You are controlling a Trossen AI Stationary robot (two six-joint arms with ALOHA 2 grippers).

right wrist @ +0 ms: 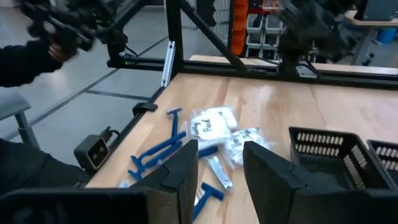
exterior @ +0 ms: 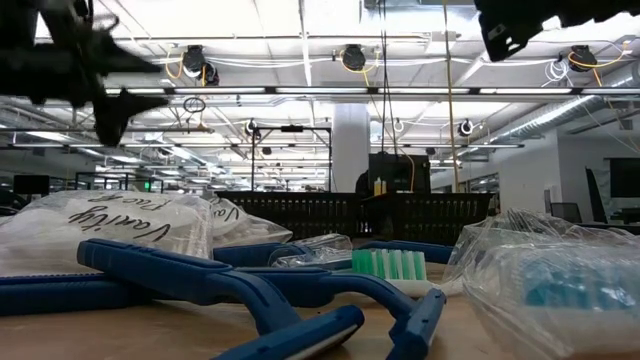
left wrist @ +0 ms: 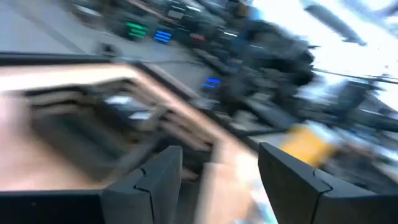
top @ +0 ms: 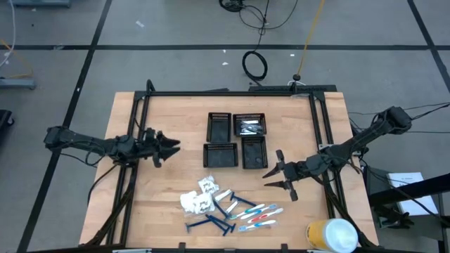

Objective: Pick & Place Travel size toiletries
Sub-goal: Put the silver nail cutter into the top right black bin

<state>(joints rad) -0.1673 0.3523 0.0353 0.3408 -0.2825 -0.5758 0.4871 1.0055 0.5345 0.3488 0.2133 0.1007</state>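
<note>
The toiletries lie loose on the wooden table near its near edge. There are white crinkly packets (top: 200, 195), blue razors (top: 211, 223) and several toothbrushes (top: 257, 213). In the low view the razors (exterior: 250, 290) lie in front, with a toothbrush head (exterior: 390, 263) and a packet (exterior: 100, 232) behind. Small silvery pieces (top: 249, 128) lie in one black tray. My left gripper (top: 169, 147) hovers open to the left of the trays. My right gripper (top: 276, 176) hovers open to the right of the pile. Its wrist view shows the razors (right wrist: 155, 152) and packets (right wrist: 214, 123) ahead of it.
Four black mesh trays (top: 219, 154) stand in a block at the table's middle. A large yellow-and-white cylinder (top: 330, 235) lies at the near right corner. A black frame (top: 225, 93) runs round the table's edges. Bare wood (top: 176, 112) lies to the left of the trays.
</note>
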